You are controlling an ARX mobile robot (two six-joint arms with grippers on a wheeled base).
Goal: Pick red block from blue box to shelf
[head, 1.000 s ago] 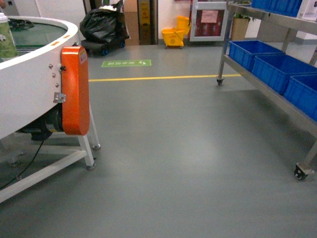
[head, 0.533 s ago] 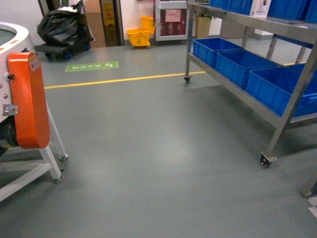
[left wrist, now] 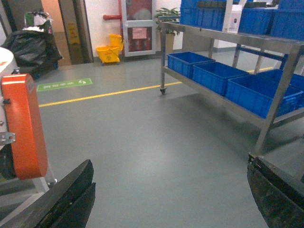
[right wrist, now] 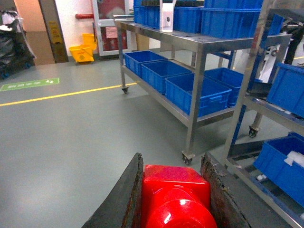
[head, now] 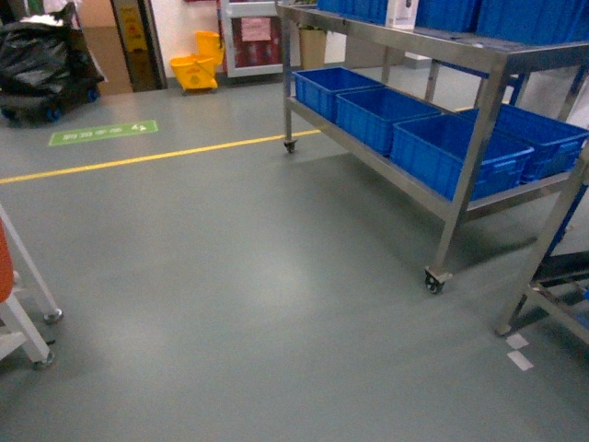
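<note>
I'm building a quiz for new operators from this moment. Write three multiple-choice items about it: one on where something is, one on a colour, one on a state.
1. Where is the red block?
A. On the floor
B. Between the right end effector's fingers
C. In a crate on the shelf

2. What colour is the line painted across the floor?
A. Yellow
B. White
C. Red

3. How is the left end effector?
A. Shut on a crate
B. Shut on the block
C. Open and holding nothing

Answers:
1 B: the right wrist view shows the red block clamped by the right end effector.
2 A: the line is yellow, running toward the shelf.
3 C: the fingers of the left end effector stand wide apart, with only bare floor between them.
</note>
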